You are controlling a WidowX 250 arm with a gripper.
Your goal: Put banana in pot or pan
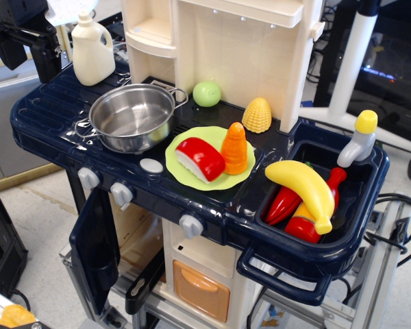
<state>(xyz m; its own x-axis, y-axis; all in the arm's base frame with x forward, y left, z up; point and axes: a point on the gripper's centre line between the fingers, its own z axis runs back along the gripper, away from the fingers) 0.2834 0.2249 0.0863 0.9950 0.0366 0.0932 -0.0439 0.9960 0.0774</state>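
Observation:
The yellow banana (303, 188) lies in the dark blue sink (370, 179) at the right, resting on red toy pieces. The shiny steel pot (131, 118) stands empty on the left part of the toy kitchen counter, with loop handles at its sides. The black gripper (20, 35) hangs at the far top left, well away from both the pot and the banana. Its fingers are partly cut off by the frame edge, but I can tell that they are open. Nothing shows in it.
A light-green plate (181, 169) between pot and sink holds a red piece (200, 158) and an orange carrot (234, 149). A corn cob (257, 114) and a green ball (207, 94) sit behind it. A cream bottle (92, 52) stands behind the pot. A faucet (357, 140) rises behind the sink.

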